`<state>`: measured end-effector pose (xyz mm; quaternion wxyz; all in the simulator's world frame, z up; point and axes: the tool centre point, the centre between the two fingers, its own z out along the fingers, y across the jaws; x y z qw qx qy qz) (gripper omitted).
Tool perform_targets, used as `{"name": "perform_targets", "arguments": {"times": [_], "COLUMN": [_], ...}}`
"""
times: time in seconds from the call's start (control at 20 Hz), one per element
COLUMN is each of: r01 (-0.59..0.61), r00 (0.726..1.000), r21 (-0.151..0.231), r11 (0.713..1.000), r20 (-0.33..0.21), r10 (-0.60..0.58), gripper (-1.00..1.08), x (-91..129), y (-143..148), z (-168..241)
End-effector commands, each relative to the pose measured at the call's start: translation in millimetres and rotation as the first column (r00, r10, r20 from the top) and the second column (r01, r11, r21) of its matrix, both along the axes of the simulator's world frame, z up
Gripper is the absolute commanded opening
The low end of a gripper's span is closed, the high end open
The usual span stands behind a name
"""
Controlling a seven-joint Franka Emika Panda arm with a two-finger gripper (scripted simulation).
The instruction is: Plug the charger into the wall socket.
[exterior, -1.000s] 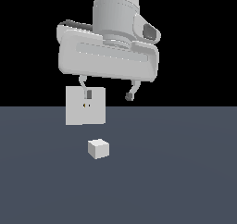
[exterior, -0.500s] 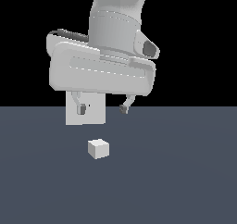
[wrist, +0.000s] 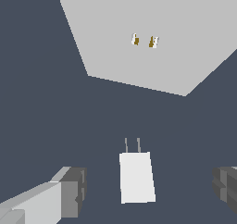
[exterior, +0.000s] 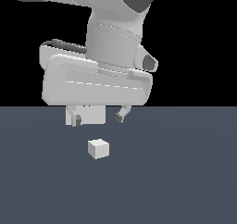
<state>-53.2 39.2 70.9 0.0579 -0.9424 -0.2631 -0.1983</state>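
Hovering wide open, empty, grey two-finger gripper [exterior: 97, 118] straddles small off-white cube charger [wrist: 136, 177]; prongs, long axis aimed at flat light-grey square wall socket [wrist: 152, 38] beyond fingertips.

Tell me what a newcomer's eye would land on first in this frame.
The big pale hand fills the upper exterior view, fingers spread open, hanging above the small off-white charger on the dark floor. In the wrist view the charger's two thin prongs point toward the wall socket, a flat grey plate with two small orange-tinged slots. The socket is mostly hidden behind the hand in the exterior view.
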Motion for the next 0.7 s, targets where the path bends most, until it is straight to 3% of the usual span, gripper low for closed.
{"name": "perform_targets", "arguments": {"times": [0.0, 0.65], "r01": [-0.017, -0.031], "r00": [1.0, 0.999], "r21": [0.005, 0.006], "r11": [1.0, 0.999], "r20": [0.012, 0.019], "r10": [0.017, 0.031], "gripper": [1.0, 1.0], "x": [-0.7, -2.3], "y": [1.9, 2.7], "z": [-3.6, -17.5]}}
